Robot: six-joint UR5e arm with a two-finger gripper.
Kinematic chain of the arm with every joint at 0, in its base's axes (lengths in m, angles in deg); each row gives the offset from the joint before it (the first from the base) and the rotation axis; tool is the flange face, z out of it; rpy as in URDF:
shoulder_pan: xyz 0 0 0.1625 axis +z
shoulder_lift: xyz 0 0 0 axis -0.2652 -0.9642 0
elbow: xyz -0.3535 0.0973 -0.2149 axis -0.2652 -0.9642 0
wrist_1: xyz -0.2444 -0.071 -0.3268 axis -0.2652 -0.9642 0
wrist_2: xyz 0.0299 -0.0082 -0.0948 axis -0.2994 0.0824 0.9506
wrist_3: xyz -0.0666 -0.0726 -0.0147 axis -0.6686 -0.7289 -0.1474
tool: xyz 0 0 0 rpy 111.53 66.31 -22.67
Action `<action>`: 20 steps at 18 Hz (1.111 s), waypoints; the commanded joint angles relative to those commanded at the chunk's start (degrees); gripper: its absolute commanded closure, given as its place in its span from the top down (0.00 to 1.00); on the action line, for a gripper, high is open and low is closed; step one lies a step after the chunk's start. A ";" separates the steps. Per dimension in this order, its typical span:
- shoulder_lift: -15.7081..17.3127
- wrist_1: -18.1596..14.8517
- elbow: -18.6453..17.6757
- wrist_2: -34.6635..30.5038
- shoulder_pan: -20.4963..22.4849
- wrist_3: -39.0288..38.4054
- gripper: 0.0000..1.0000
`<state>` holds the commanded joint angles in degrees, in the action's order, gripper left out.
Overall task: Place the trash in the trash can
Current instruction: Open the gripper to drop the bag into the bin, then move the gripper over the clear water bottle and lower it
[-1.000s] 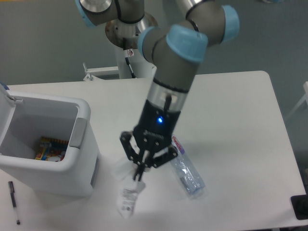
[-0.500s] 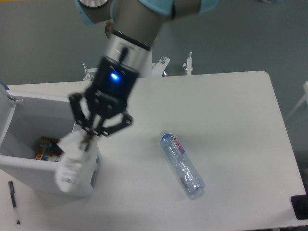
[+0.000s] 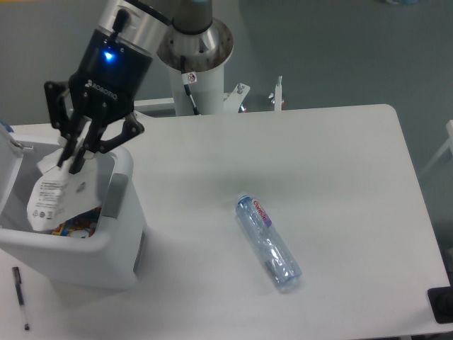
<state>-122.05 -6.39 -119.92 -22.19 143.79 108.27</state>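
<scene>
The wrapper hangs long-axis down, pinched in the closed gripper over the open trash can. The bottle lies on the white table, cap toward the grey wall. A pen lies nearby.

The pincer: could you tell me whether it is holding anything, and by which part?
The pincer holds the wrapper by its top edge, hanging over the open bin.

You're looking at a black claw with linked fingers, white lettering and a glowing blue light, below a silver wrist section on a white pedestal.
</scene>
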 joint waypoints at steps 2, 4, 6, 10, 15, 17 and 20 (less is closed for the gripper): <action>-0.26 0.00 -0.18 0.00 -0.09 0.10 1.00; -0.61 0.00 -0.10 0.00 -0.09 0.10 1.00; -1.66 0.18 0.52 0.00 0.00 0.10 1.00; -4.30 0.35 1.31 -0.26 4.55 0.10 1.00; -8.16 0.35 1.75 -0.26 10.89 0.10 1.00; -10.18 0.26 2.28 -0.35 13.17 0.10 1.00; -14.22 -0.17 3.50 -2.27 15.02 0.10 1.00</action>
<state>-136.27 -6.56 -116.41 -24.47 158.82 108.36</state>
